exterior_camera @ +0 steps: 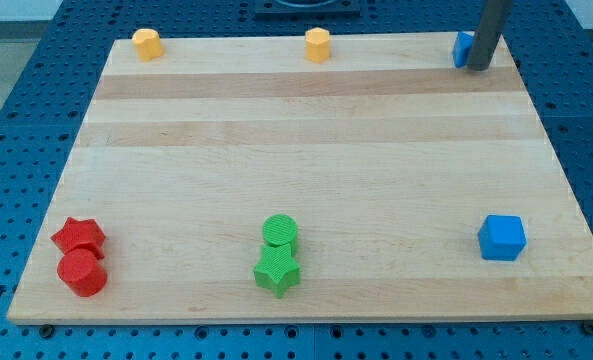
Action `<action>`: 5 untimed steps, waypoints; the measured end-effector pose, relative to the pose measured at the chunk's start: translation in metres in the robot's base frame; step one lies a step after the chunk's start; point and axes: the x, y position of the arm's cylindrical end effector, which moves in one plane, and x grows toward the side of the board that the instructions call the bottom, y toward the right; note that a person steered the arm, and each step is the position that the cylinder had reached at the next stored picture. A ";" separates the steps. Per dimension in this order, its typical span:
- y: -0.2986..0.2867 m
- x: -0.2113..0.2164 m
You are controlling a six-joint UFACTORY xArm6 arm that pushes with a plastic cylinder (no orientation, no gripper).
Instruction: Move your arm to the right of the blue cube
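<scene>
The blue cube [502, 238] sits near the surface's [306, 150] near right corner. The tip [479, 67], a bare rod with no hand to open or close, stands at the far right edge, touching another blue block [462, 48], so the cube lies well nearer and slightly right.

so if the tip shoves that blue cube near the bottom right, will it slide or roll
The blue cube probably slides: it sits on a flat face on the smooth wooden board. An off-centre push would likely spin it. It looks small and rigid, so probably light. My tip is far off, at the view's top right.
</scene>
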 end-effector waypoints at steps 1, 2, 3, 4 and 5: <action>0.000 0.000; 0.000 -0.006; 0.000 -0.013; 0.000 -0.009; 0.000 0.013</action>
